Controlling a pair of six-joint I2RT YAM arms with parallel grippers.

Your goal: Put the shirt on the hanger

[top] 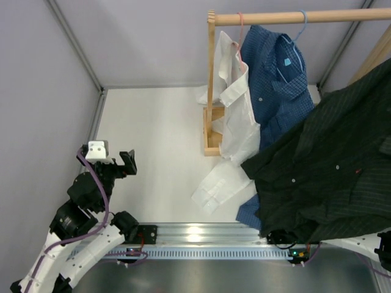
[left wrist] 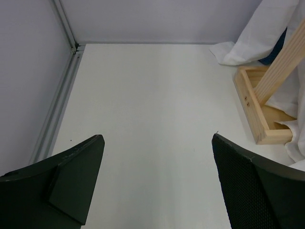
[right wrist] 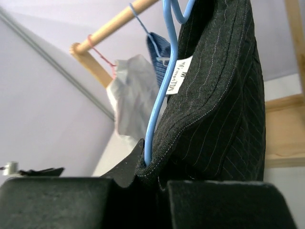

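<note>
The black shirt (top: pixel 330 165) with fine pinstripes hangs in the air at the right and hides my right gripper in the top view. In the right wrist view my right gripper (right wrist: pixel 152 174) is shut on the shirt's collar fabric (right wrist: pixel 214 109) and on the thin light-blue hanger (right wrist: pixel 159 90), whose wire runs up out of the jaws to its hook at the top edge. The hanger's wire lies inside the collar beside the neck label. My left gripper (top: pixel 125 163) is open and empty above the table at the left, also seen in the left wrist view (left wrist: pixel 157 138).
A wooden rack with a top rail (top: pixel 293 17) stands at the back. A white shirt (top: pixel 235 122) on a pink hanger and a blue checked shirt (top: pixel 275 79) on a light-blue hanger hang from it. The rack's foot (left wrist: pixel 259 112) rests on the table. Grey walls enclose the left and back.
</note>
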